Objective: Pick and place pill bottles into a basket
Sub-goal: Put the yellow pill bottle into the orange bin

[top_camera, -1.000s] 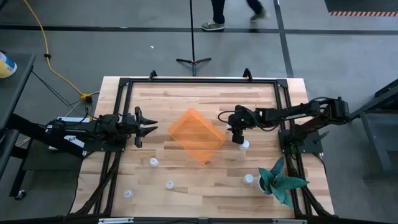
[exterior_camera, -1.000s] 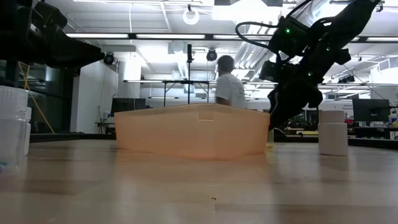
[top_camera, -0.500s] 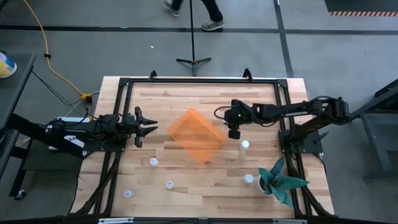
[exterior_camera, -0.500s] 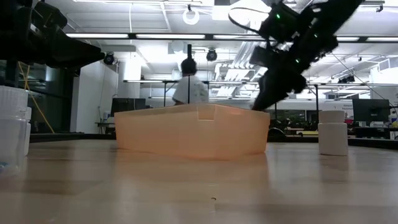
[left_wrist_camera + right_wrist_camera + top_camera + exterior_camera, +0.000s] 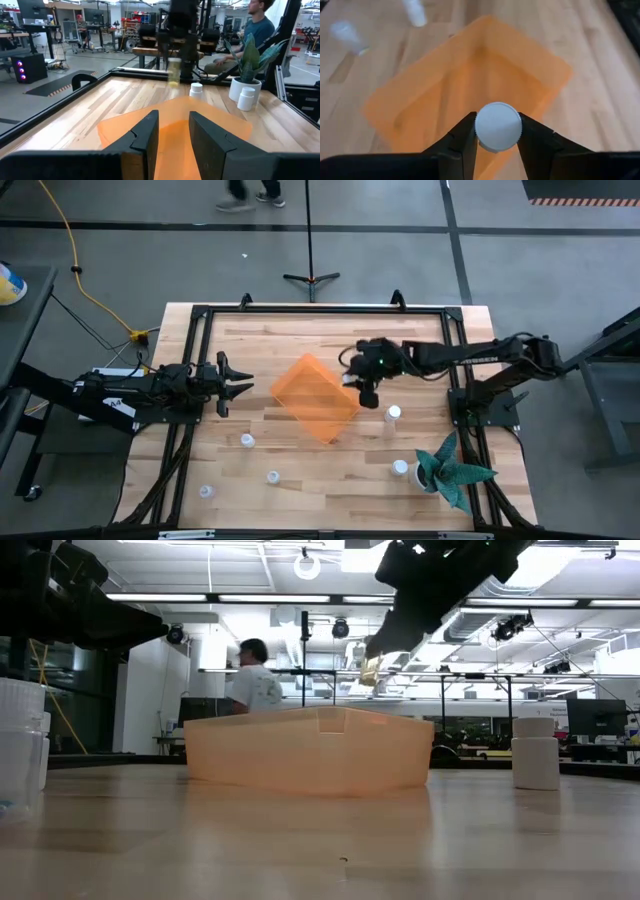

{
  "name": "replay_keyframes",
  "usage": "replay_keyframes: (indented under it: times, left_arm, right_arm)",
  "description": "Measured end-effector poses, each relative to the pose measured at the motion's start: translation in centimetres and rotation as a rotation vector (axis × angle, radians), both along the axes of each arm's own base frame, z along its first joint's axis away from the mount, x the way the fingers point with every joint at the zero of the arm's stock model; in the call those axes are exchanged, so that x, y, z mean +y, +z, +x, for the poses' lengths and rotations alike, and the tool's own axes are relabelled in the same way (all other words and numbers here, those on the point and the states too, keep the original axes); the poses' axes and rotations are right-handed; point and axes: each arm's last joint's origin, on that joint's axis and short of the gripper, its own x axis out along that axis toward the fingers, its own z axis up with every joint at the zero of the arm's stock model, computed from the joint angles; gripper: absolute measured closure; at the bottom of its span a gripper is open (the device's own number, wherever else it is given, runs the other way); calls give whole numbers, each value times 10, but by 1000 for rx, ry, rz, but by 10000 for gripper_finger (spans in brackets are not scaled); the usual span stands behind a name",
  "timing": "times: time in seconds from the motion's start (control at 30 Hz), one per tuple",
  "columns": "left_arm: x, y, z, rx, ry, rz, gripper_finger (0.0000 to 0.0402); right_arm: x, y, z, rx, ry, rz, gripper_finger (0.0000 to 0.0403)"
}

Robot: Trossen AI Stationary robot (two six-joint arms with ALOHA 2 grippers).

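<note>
From above, the right gripper [image 5: 365, 393] hangs at the 3 o'clock corner of the orange basket [image 5: 315, 398], which lies mid-table, while the left gripper [image 5: 243, 383] waits with fingers spread at the basket's 9 o'clock, and loose pill bottles [image 5: 393, 414] stand from 3 through 7 o'clock of the basket. At table height the right gripper [image 5: 372, 668] is above the basket's [image 5: 310, 750] rim. Its wrist camera shows both fingers clamped on a white-capped pill bottle [image 5: 498, 126] over the basket's [image 5: 445, 95] interior.
</note>
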Motion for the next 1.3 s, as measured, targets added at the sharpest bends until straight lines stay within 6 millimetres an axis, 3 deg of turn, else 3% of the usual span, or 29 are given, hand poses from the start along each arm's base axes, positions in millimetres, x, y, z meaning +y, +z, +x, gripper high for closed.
replay_keyframes:
  times: [0.3, 0.63, 1.03, 1.3]
  left_arm:
    - [0, 0, 0, 0, -1, 0, 259]
    - [0, 0, 0, 0, -2, 0, 259]
    - [0, 0, 0, 0, -3, 0, 259]
    - [0, 0, 0, 0, -3, 0, 259]
  right_arm:
    - [31, -33, 8, 70, 17, -31, 286]
    - [34, -79, 26, 182, 11, -51, 288]
    - [34, -84, 30, 175, 3, -41, 279]
    - [33, -77, 35, 130, -11, -51, 220]
